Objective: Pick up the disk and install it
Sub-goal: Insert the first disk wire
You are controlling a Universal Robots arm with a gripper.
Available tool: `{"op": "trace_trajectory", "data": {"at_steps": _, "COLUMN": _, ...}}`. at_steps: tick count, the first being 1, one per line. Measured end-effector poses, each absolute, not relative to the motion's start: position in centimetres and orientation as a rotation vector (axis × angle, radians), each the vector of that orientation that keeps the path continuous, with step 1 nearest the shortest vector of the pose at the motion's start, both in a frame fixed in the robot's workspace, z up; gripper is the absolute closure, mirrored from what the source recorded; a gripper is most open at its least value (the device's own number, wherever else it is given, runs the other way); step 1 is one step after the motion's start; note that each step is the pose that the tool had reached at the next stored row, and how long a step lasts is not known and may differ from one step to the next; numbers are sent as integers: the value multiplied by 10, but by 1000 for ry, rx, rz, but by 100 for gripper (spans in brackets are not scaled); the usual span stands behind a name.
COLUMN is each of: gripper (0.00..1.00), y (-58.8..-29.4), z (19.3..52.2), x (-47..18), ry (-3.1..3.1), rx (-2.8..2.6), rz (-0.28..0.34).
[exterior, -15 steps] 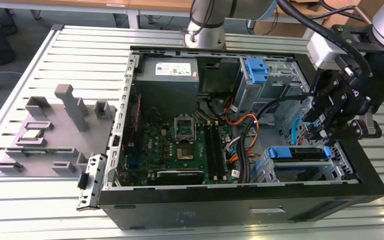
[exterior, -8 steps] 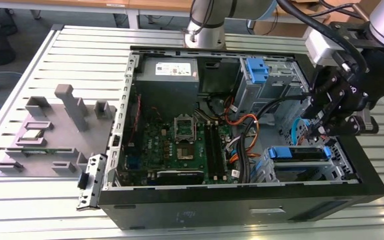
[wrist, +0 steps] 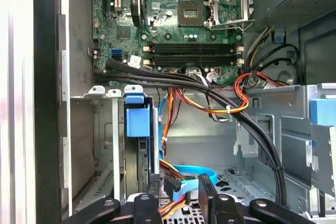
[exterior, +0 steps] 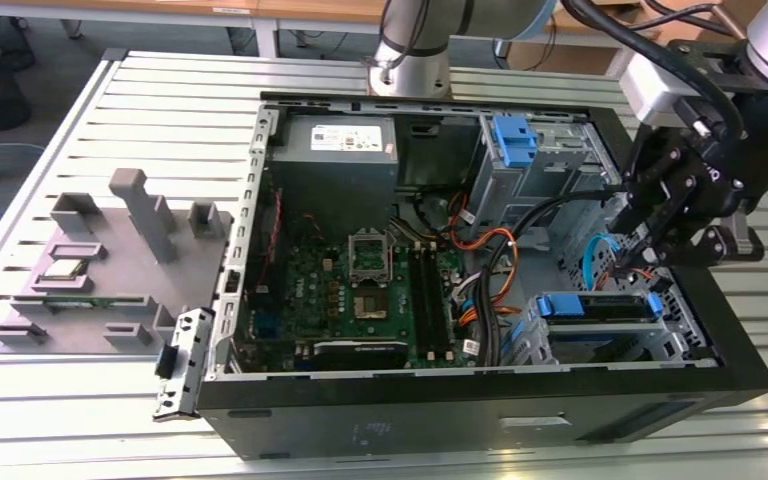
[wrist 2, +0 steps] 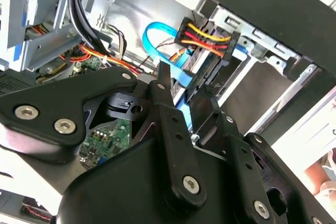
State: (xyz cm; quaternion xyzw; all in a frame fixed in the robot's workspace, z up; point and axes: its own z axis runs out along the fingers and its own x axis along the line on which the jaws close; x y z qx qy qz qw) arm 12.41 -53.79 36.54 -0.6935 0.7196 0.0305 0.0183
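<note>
Blue-railed disk [exterior: 598, 306] on edge in the case's drive bay

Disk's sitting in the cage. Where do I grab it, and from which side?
Probably by its upturned narrow edge, near the blue rail, coming in through the open side of the case. The disk appears to stand on edge in the cage, whose walls cover its flat faces. Keep off the end where the cables crowd.
</note>
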Motion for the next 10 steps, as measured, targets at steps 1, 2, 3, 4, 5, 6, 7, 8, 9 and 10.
{"op": "trace_trajectory", "data": {"at_steps": 1, "gripper": 58, "y": -538, "z": 365, "x": 126, "ry": 2235, "rx": -2154, "rz": 95}}
{"op": "trace_trajectory", "data": {"at_steps": 2, "gripper": 58, "y": -538, "z": 365, "x": 128, "ry": 2235, "rx": -2154, "rz": 95}}
{"op": "trace_trajectory", "data": {"at_steps": 3, "gripper": 58, "y": -538, "z": 365, "x": 129, "ry": 2235, "rx": -2154, "rz": 95}}
{"op": "trace_trajectory", "data": {"at_steps": 4, "gripper": 58, "y": -538, "z": 365, "x": 130, "ry": 2235, "rx": -2154, "rz": 95}}
{"op": "trace_trajectory", "data": {"at_steps": 5, "gripper": 58, "y": -538, "z": 365, "x": 131, "ry": 2235, "rx": -2154, "rz": 94}}
{"op": "trace_trajectory", "data": {"at_steps": 6, "gripper": 58, "y": -538, "z": 365, "x": 131, "ry": 2238, "rx": -2156, "rz": 89}}
{"op": "trace_trajectory", "data": {"at_steps": 7, "gripper": 58, "y": -538, "z": 365, "x": 131, "ry": 2241, "rx": -2159, "rz": 82}}
{"op": "trace_trajectory", "data": {"at_steps": 8, "gripper": 58, "y": -538, "z": 365, "x": 131, "ry": 2246, "rx": -2164, "rz": 73}}
{"op": "trace_trajectory", "data": {"at_steps": 9, "gripper": 58, "y": -538, "z": 365, "x": 131, "ry": 2251, "rx": -2168, "rz": 63}}
{"op": "trace_trajectory", "data": {"at_steps": 10, "gripper": 58, "y": -538, "z": 365, "x": 131, "ry": 2256, "rx": -2173, "rz": 52}}
